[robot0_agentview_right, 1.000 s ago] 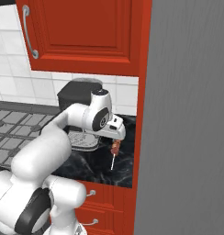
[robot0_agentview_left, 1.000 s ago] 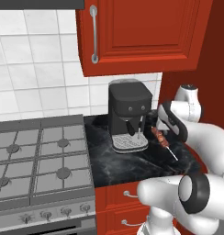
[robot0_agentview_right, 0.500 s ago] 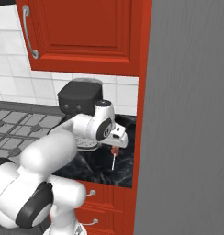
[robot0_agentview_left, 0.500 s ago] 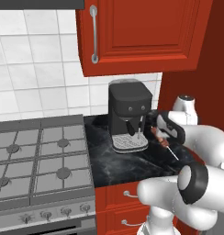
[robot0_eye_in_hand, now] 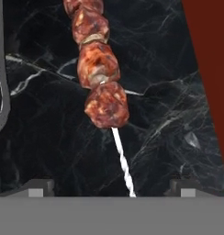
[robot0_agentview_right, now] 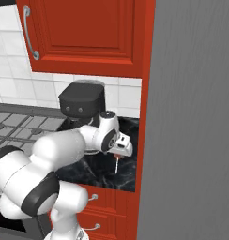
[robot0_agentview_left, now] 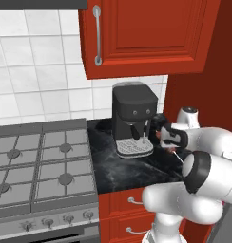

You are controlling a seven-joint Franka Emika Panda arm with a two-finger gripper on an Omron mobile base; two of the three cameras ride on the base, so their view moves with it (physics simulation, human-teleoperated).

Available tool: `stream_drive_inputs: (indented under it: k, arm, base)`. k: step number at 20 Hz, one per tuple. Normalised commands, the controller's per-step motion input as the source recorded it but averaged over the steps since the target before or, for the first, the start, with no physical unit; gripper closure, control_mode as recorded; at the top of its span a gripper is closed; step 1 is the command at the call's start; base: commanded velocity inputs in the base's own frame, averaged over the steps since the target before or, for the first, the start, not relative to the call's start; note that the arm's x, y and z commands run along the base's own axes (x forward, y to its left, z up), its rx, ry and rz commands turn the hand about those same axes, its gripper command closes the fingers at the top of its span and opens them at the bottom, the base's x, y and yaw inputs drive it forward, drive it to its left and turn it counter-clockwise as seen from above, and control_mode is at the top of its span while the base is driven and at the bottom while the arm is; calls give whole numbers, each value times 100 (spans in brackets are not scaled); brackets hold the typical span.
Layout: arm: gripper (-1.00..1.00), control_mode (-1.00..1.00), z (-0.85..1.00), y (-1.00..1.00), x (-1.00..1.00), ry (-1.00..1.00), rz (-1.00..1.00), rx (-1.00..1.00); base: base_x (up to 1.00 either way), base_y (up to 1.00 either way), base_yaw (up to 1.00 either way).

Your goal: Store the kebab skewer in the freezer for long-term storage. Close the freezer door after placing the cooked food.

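The kebab skewer [robot0_eye_in_hand: 99,69] lies on the black marble counter [robot0_eye_in_hand: 49,137], its reddish-brown meat chunks in a row and its thin pale stick running toward me. My gripper [robot0_eye_in_hand: 111,187] hovers just over the stick end, open, one fingertip on either side and nothing held. In the left base view the gripper [robot0_agentview_left: 166,138] hangs right of the coffee machine, with the skewer [robot0_agentview_left: 174,152] beneath it. From the right base view the skewer [robot0_agentview_right: 117,164] pokes out below the gripper [robot0_agentview_right: 122,150]. A tall grey panel [robot0_agentview_right: 194,117] stands on the right; I cannot tell whether it is the freezer door.
A black coffee machine [robot0_agentview_left: 134,118] stands on the counter close to the gripper's left. A gas stove [robot0_agentview_left: 39,166] lies further left. Red wall cabinets [robot0_agentview_left: 141,33] hang overhead, and a red side wall [robot0_agentview_left: 203,99] bounds the counter on the right.
The gripper has come down and a little leftward, closer over the skewer. The skewer has stayed in place on the counter, and the jaws have stayed open.
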Motion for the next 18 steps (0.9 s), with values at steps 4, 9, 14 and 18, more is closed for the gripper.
stream_drive_inputs:
  k: [4, 9, 14, 18]
  arm:
    - [-100, -100, -26, -12, 21, 0, 0, 0]
    - [-100, -100, -18, 0, 14, 0, 0, 0]
    - [-100, -100, -7, 0, 19, 0, 0, 0]
    - [-100, -100, -18, 0, 13, 0, 0, 0]
  base:
    - [0, 0, 0]
    - [0, 0, 0]
    - [0, 0, 0]
    - [0, 0, 0]
